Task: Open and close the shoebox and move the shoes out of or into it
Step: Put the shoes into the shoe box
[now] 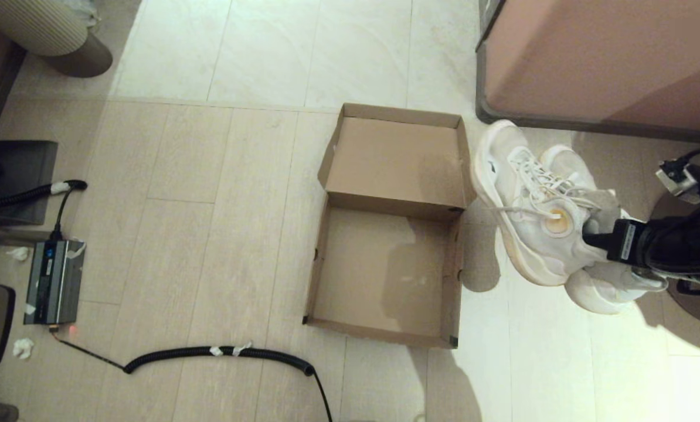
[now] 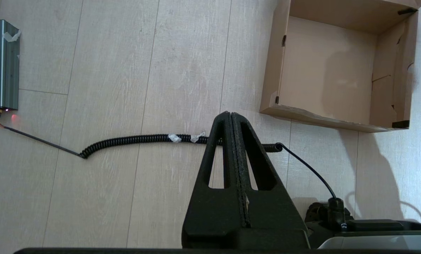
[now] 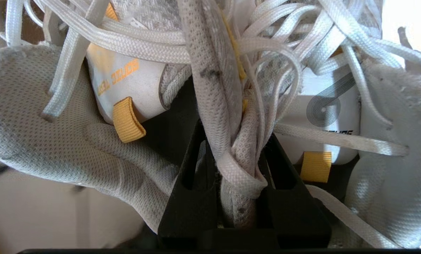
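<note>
The brown cardboard shoebox lies on the floor mid-view, its hinged lid flipped open to the far side, with nothing inside. Both white mesh shoes hang together just right of the box, casting a shadow on the floor beside it. My right gripper is shut on their bunched collars and laces. In the right wrist view the black fingers pinch folded mesh fabric of the shoes. My left gripper is shut on nothing and hovers over the floor near the shoebox front corner; the head view does not show it.
A pinkish-brown furniture block stands at the far right, close behind the shoes. A coiled black cable crosses the floor in front of the box, leading to a grey power unit at the left. A ribbed round object sits at the far left.
</note>
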Motion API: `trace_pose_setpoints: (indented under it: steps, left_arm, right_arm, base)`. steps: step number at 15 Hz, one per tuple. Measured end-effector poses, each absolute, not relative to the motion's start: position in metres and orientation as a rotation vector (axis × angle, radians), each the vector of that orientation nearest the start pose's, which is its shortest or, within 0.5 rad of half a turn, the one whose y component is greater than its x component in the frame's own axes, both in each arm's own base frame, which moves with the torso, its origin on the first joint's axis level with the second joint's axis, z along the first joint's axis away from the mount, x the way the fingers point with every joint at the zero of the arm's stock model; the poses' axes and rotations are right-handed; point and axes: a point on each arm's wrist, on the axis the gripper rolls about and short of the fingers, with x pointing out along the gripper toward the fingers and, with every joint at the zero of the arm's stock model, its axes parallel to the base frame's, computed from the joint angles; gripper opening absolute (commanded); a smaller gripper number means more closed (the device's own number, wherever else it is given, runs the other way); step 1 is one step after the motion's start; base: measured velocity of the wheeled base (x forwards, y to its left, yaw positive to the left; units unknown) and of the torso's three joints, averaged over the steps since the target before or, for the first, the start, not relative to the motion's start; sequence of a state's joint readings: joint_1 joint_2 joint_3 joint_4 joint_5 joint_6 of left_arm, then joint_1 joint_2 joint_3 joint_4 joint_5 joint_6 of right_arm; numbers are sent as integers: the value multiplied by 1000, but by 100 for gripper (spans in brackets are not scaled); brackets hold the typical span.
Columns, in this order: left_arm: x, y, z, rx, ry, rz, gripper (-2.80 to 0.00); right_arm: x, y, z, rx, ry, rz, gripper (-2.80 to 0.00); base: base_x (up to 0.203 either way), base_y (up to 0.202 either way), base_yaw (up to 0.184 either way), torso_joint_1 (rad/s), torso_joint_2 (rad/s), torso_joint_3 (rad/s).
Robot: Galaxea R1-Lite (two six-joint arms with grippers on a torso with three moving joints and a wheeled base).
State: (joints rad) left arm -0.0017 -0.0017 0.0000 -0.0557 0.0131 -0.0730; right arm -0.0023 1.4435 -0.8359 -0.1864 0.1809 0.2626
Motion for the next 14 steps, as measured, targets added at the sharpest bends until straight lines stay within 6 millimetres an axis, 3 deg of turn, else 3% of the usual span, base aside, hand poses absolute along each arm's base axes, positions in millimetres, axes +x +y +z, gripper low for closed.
trace_pose_setpoints:
  steps: [3,5,9,14]
  left_arm:
    - [-23,0,81,-73,-58,10,-280]
    - [-23,0,81,-73,-58,10,-280]
    - [-23,0,81,-73,-58,10,-280]
    - [-23,0,81,-73,-58,10,-280]
  right_arm:
    - [226,46,218,276,471,296,-280]
    - [226,73,210,264,500,393,-280]
    - [247,111,188,231,504,462,-280]
    - [288,162,142,181,485,430,-280]
  base:
    - [0,0,0,0,0,0]
    - [0,0,0,0,0,0]
    - [0,0,0,0,0,0]
    - [0,0,0,0,0,0]
